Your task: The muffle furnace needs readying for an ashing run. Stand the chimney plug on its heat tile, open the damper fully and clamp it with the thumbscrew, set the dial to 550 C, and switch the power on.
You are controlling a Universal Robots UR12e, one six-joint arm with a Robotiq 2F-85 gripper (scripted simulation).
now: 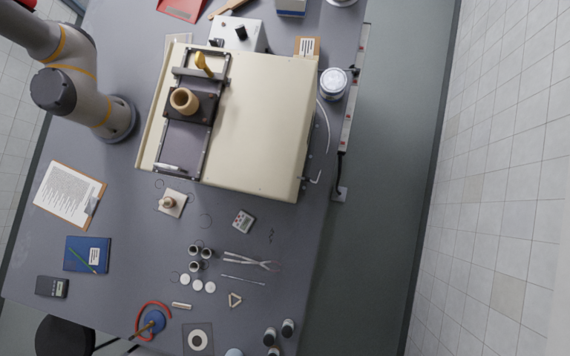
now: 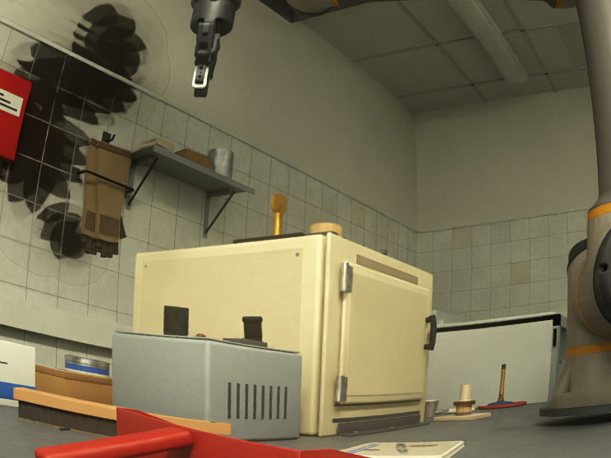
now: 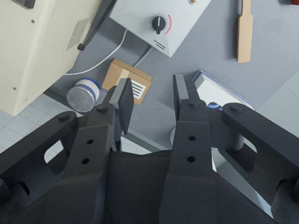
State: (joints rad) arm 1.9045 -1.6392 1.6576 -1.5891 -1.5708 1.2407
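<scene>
The grey controller box (image 3: 162, 15) with its black dial (image 3: 158, 24) lies on the bench far below my gripper (image 3: 150, 92), which hangs open and empty high above the bench's back end (image 2: 202, 78). The box sits behind the cream muffle furnace (image 1: 235, 121). On the furnace roof the tan chimney collar (image 1: 184, 101) sits on the dark damper plate, and the brass thumbscrew handle (image 1: 203, 64) stands on the frame behind it. The chimney plug (image 1: 167, 202) stands upright on its pale heat tile (image 1: 173, 203) on the bench in front of the furnace. The power switch (image 2: 176, 320) shows on the controller's top.
A blue-banded tin (image 3: 83, 97) and a cardboard box (image 3: 128, 80) lie beside the furnace's rear corner. A wooden-handled brush (image 3: 244, 25) lies right of the controller, a white carton (image 3: 218, 91) under my fingers. Crucibles (image 1: 197, 256), tongs (image 1: 252, 261) and a clipboard (image 1: 69, 194) occupy the bench's front.
</scene>
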